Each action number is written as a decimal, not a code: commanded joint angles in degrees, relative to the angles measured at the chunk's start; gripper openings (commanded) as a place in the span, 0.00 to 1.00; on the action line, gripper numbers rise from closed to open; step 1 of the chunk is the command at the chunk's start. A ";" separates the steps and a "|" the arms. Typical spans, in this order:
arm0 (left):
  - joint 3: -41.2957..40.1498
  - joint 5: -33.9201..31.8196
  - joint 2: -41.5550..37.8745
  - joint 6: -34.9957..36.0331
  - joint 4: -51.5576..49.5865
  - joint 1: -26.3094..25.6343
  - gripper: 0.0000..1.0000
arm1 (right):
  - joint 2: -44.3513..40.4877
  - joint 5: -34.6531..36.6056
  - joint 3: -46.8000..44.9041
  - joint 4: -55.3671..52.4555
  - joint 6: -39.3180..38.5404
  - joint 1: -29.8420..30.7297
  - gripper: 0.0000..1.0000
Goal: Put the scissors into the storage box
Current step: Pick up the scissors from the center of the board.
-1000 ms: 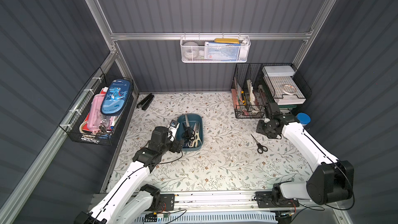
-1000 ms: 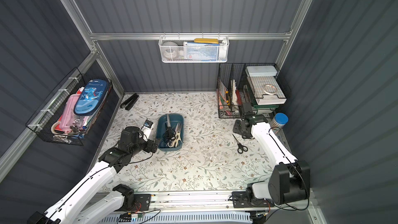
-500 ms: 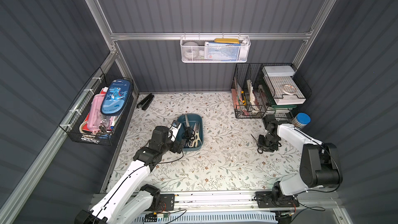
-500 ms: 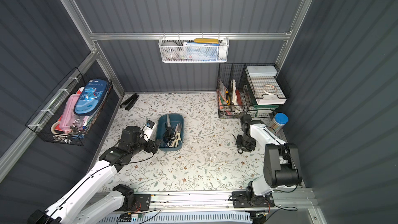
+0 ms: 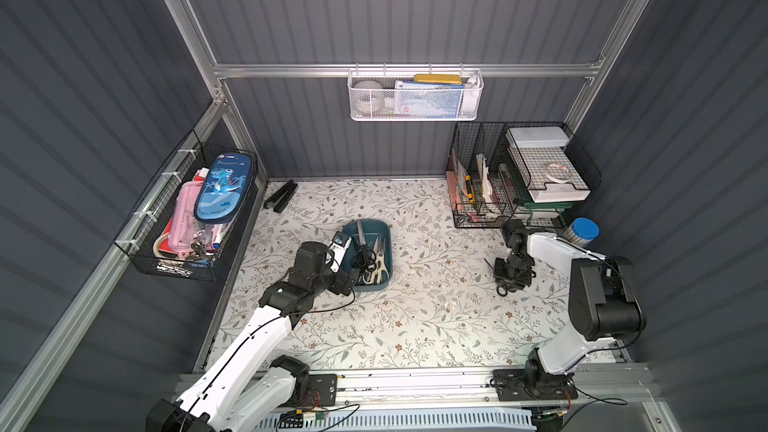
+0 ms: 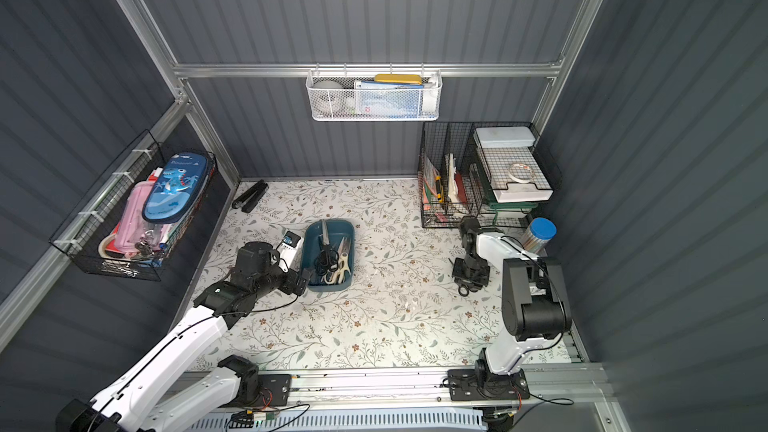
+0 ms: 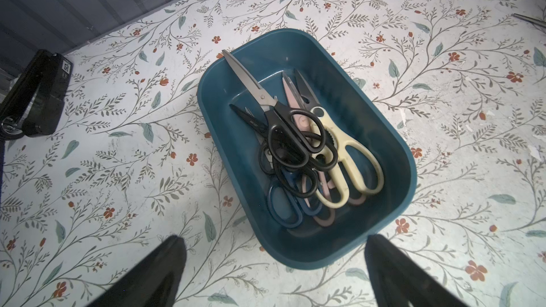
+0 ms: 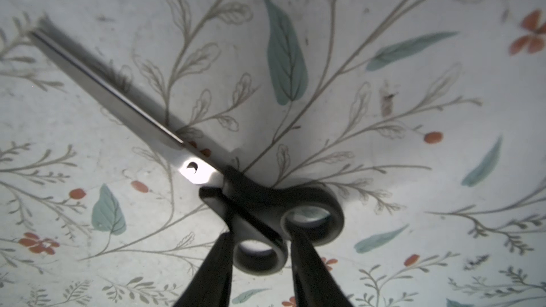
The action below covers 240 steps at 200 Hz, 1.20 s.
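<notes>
The right jaws clamp one handle loop of the black-handled scissors (image 8: pixel 245 202), which lie flat on the tabletop (image 5: pixel 436 305) at 3 o'clock from the storage box (image 7: pixel 295 39). The other pairs (image 7: pixel 295 143) are piled inside it. The left jaws stand wide apart at its 7 o'clock end.

On the floral-patterned mat (image 8: pixel 384 54) lie the black-handled steel scissors (image 8: pixel 257 199). One handle loop sits between the right gripper (image 8: pixel 260 234) fingers, touching both; the blades point away from them. Just ahead of the left gripper (image 7: pixel 276 239) fingers stands the teal plastic storage box (image 7: pixel 393 172), holding piled scissors (image 7: pixel 295 143).
</notes>
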 commanded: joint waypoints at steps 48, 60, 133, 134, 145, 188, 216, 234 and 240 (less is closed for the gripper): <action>1.96 2.04 1.48 1.41 -1.24 0.44 0.99 | 1.42 -13.50 -1.47 0.17 3.66 2.51 0.35; 2.17 2.24 1.49 1.41 -1.35 0.44 0.99 | 0.51 -18.59 -2.01 1.42 6.03 4.39 0.35; 2.59 2.07 1.72 1.40 -1.72 0.44 0.99 | 0.54 -18.42 3.59 2.45 14.63 16.22 0.35; 2.62 2.06 1.73 1.40 -1.76 0.44 0.99 | 0.62 -18.08 3.82 2.14 14.51 16.33 0.35; 2.57 1.86 1.77 1.54 -1.79 0.44 0.99 | 0.65 -13.67 5.58 -0.18 13.20 17.74 0.35; 2.21 2.13 1.24 1.60 -1.46 0.46 0.99 | -1.28 0.98 9.69 -9.02 9.48 21.00 0.37; 2.05 2.23 0.70 1.76 -1.16 0.44 0.99 | -1.77 3.72 7.72 -9.20 9.34 20.30 0.38; 2.15 2.32 0.30 1.69 -1.26 0.44 0.99 | -0.92 1.42 6.78 -7.32 9.34 19.91 0.38; 2.06 2.33 0.28 1.67 -1.19 0.44 0.99 | -0.34 0.80 6.85 -6.93 9.35 19.89 0.38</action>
